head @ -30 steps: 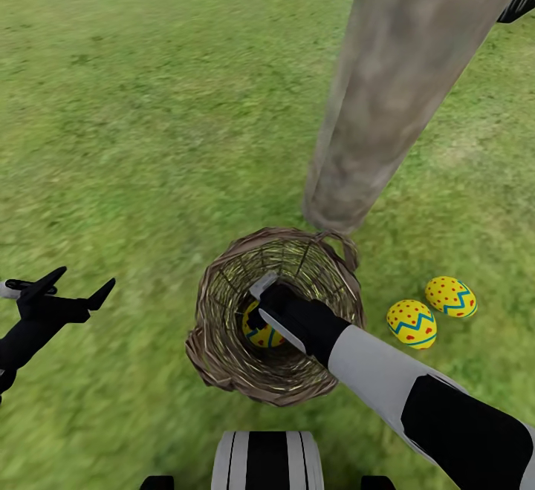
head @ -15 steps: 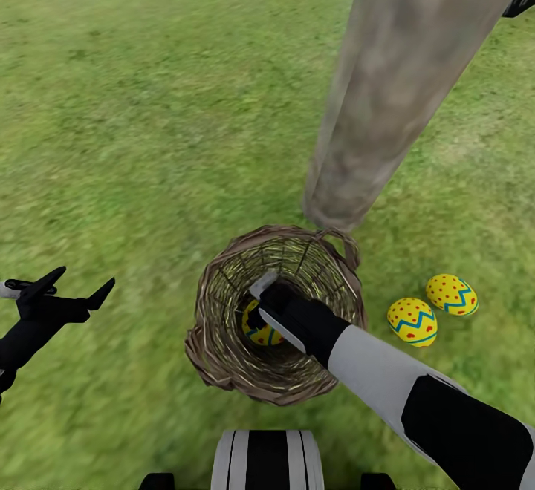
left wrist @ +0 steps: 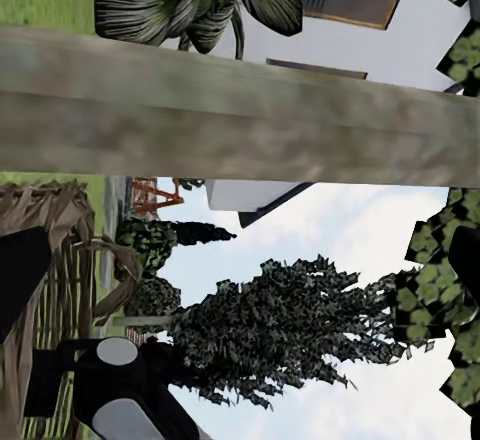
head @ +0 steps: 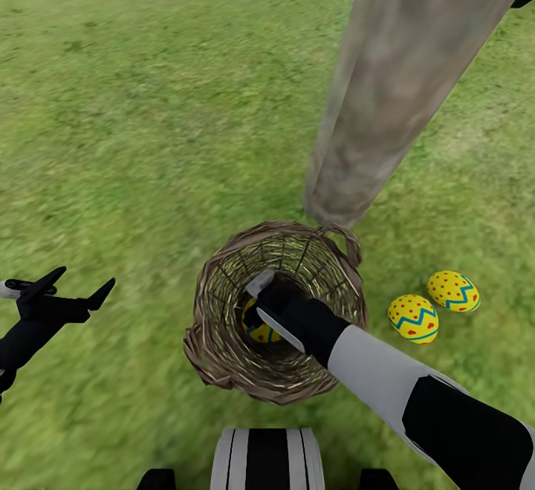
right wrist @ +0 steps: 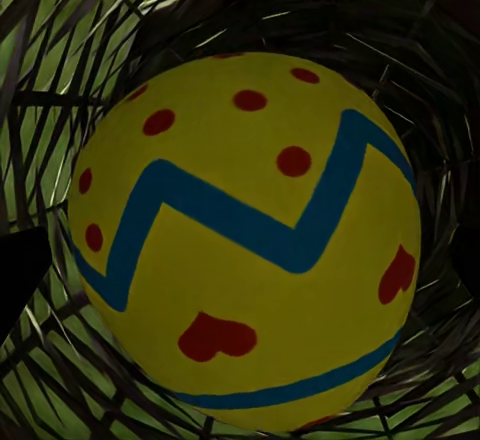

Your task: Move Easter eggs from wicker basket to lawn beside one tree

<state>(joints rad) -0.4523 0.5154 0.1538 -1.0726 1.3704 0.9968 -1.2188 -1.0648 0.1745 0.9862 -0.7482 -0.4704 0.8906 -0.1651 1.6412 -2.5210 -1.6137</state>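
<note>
One small yellow egg with a blue zigzag band and red marks (head: 260, 332) is left at the bottom of the round brown woven-twig basket (head: 215, 349), and your right end effector (head: 261, 302) is reaching down onto it from about 4 o'clock. In the right wrist view the egg (right wrist: 245, 240) sits dead ahead between two dark finger edges at the frame's sides, so the fingers look spread around it and not yet clamped; actual contact I cannot tell.

Two matching patterned eggs (head: 413, 319) (head: 453, 291) already lie on the green lawn (head: 134, 119) at 3 o'clock of the basket, near the foot of the pale grey-brown mottled tree trunk (head: 386, 89), which stands just beyond the rim at 1 o'clock.

Watch for these risks, in my judgement: the rounded shell could squirt out sideways if you close off-centre; a fingertip could snag the open weave and drag or tip the light basket as you lift; and your forearm could catch the rim or loop handle (head: 343, 241) on the way out.

Your left end effector (head: 74, 286) hangs idle at 9 o'clock, fingers apart, well clear.
</note>
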